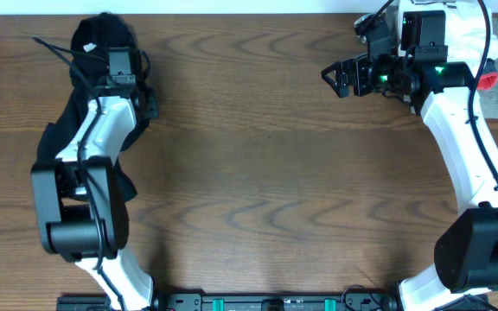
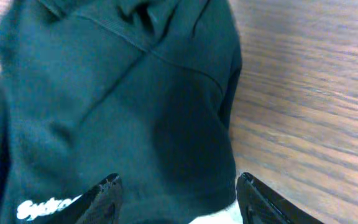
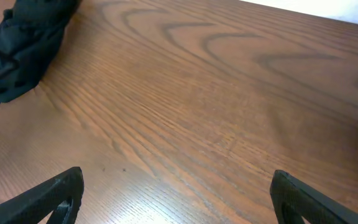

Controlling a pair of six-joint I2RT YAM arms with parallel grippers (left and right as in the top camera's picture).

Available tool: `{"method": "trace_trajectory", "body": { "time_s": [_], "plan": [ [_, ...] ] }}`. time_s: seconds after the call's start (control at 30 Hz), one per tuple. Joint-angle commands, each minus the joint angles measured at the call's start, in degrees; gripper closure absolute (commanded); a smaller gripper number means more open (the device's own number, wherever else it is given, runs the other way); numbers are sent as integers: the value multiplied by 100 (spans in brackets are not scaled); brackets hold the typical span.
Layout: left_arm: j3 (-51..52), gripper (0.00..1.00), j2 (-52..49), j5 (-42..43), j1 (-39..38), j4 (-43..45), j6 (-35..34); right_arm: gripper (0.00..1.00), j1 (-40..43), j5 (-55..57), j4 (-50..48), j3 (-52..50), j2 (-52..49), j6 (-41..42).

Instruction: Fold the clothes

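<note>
On the wooden tabletop (image 1: 266, 225) nothing is folded yet, so the task looks barely begun. The one black T-shirt (image 1: 89, 39) lies bunched at the far left, and spreading it and every fold remain. The left gripper (image 2: 179, 202) hovers over it, jaws half open and closing. The right gripper (image 3: 179, 199), at the far right, has its jaws released, grasping nothing. One white garment (image 1: 495, 43) sits in the far right corner.

T-shirt (image 1: 91, 34) mostly hidden under left arm (image 1: 111, 121) (bunched); its print (image 2: 42, 206) blurred.
</note>
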State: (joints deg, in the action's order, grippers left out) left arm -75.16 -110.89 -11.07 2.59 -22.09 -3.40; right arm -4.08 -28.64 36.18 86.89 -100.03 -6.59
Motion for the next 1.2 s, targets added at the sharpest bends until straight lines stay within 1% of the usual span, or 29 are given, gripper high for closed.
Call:
{"method": "trace_trajectory", "body": {
  "time_s": [0.0, 0.1, 0.13, 0.2, 0.3, 0.43, 0.47, 0.5, 0.63, 0.8, 1.0, 1.17],
  "plan": [
    [-72, 39, -278, -142, 22, 153, -101, 6, 26, 37, -20, -46, -42, -101],
    [-72, 41, -411, -142, 24, 321, -101, 6, 26, 37, -50, -44, -42, -98],
    [-72, 43, -452, -142, 24, 376, -98, 6, 26, 37, -61, -44, -42, -98],
    [-72, 50, -485, -142, 24, 450, -101, 6, 26, 37, -81, -46, -42, -101],
    [-72, 63, -487, -144, 22, 503, -101, 7, 26, 37, -85, -46, -42, -101],
    [-72, 88, -485, -142, 24, 511, -103, 7, 26, 59, -83, -46, -42, -98],
    [-72, 92, -481, -144, 22, 505, -129, 8, 26, 92, -81, -46, -42, -98],
    [-72, 94, -459, -144, 20, 492, -153, 8, 26, 146, -76, -46, -42, -98],
    [-74, 94, -179, -144, 7, 433, -341, 10, 26, 168, -63, -46, -42, -98],
    [-74, 94, 723, -142, -125, 260, -699, 12, 26, 168, -81, -46, -42, -98],
    [-74, 94, 2094, 61, -684, 107, -857, 13, 26, 166, -127, -46, -42, -83],
    [-74, 94, 2608, 164, -1327, 101, -1049, 14, 26, 166, -175, -44, -42, -74]
  ]
}}
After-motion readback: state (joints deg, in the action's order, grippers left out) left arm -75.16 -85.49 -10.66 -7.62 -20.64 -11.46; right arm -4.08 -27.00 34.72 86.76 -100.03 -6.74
